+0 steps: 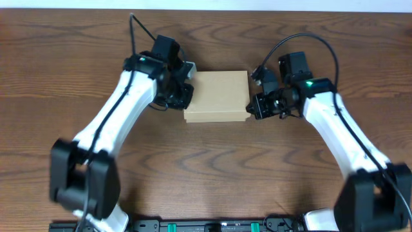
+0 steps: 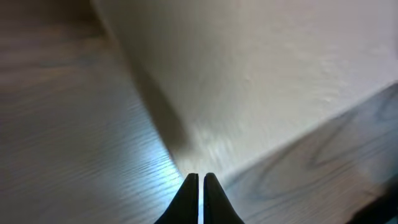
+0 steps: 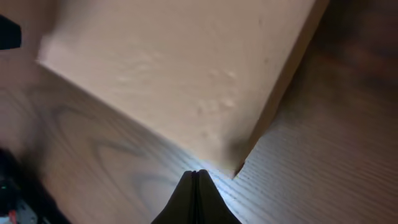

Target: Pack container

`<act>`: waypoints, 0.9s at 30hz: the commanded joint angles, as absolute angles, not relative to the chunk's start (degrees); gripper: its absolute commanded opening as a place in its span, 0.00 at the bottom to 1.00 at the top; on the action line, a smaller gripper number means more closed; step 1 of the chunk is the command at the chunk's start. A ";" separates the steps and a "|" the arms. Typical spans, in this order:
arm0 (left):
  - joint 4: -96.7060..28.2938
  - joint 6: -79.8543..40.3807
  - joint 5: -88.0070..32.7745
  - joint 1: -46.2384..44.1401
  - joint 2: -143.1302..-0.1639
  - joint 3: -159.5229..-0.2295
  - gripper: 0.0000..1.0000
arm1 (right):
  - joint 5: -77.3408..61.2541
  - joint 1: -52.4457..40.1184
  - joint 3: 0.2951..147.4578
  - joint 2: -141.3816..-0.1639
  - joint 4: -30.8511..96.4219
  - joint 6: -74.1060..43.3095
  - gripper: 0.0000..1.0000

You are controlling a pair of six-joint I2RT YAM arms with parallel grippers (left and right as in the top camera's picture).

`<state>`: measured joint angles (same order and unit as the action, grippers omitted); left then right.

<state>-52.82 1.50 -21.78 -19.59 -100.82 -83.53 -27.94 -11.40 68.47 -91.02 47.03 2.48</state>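
The container [image 1: 217, 96] is a plain brown cardboard box with its lid flat, lying on the wooden table between my two arms. My left gripper [image 1: 185, 96] is shut and empty, its tips in the air near the box's left front corner; the left wrist view shows that corner right ahead of the closed fingertips [image 2: 200, 177]. My right gripper [image 1: 254, 106] is shut and empty at the box's right front corner; the right wrist view shows that corner [image 3: 239, 168] just beyond the fingertips [image 3: 197, 174]. The box's inside is hidden.
The wooden table [image 1: 212, 174] extends in front of the box. A black rail [image 1: 206, 225] runs along the front edge. No other loose items show.
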 commanded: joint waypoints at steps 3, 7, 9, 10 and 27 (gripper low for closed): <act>-55.79 0.40 -17.65 -19.57 -83.90 -84.16 0.06 | -27.62 -12.03 73.14 -74.61 48.95 -2.57 0.01; -61.19 -0.45 -18.04 -20.01 -73.91 -84.14 0.06 | -27.57 -12.05 73.10 -63.13 54.33 -4.69 0.01; -63.77 -0.51 -18.02 -20.64 -69.76 -83.90 0.06 | -27.14 -12.05 72.93 -58.74 58.28 -4.64 0.02; -65.04 -0.91 -18.00 -21.17 -67.22 -83.33 0.06 | -26.33 -12.05 72.51 -56.77 60.23 -4.60 0.02; -52.07 -12.45 -18.00 -25.28 -30.76 -46.61 0.08 | -28.97 -12.08 42.11 -24.32 58.63 -9.93 0.08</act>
